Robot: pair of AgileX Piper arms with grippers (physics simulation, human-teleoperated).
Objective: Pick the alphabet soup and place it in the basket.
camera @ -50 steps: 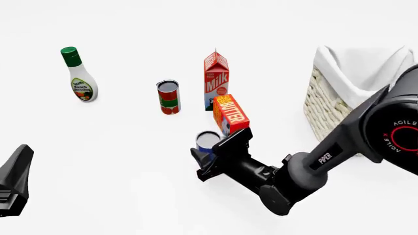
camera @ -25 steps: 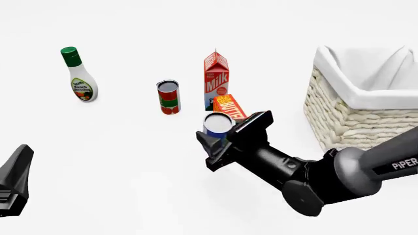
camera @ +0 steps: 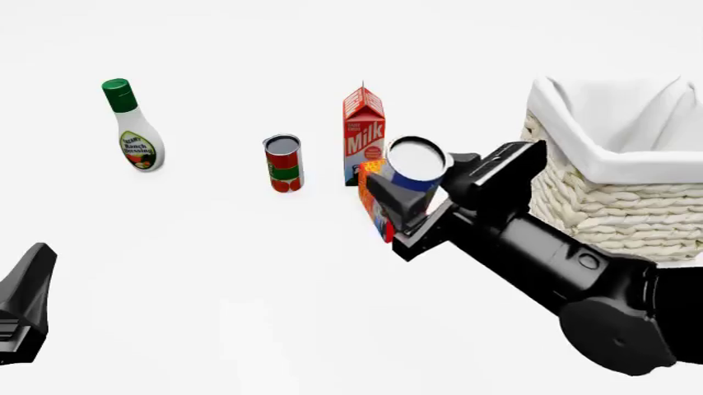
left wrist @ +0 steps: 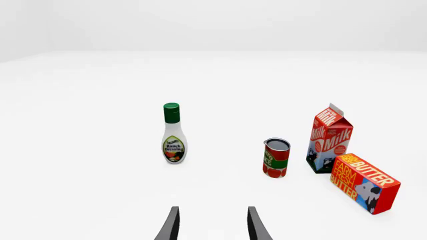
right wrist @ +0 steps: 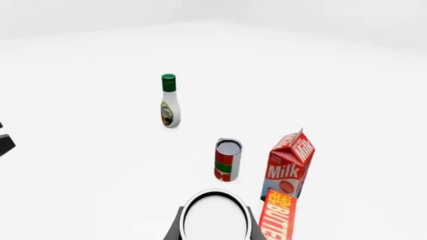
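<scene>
My right gripper (camera: 430, 188) is shut on the alphabet soup (camera: 416, 163), a blue-labelled can with a silver-white top, and holds it in the air in front of the butter box, left of the basket (camera: 598, 197). In the right wrist view the can's top (right wrist: 215, 216) sits between the fingers. The basket is cream wicker with a white cloth lining, at the right. My left gripper (camera: 25, 304) rests low at the left edge; its fingers (left wrist: 172, 225) stand apart and empty.
A ranch dressing bottle (camera: 132, 127) stands far left. A red-and-green can (camera: 283, 163), a milk carton (camera: 364, 132) and an orange butter box (camera: 374, 202) stand mid-table. They also show in the left wrist view: bottle (left wrist: 173, 135), can (left wrist: 276, 158), carton (left wrist: 329, 137), butter box (left wrist: 365, 182).
My right gripper has lifted the alphabet soup off the table and carried it up and to the right, toward the basket. The left arm has not moved.
</scene>
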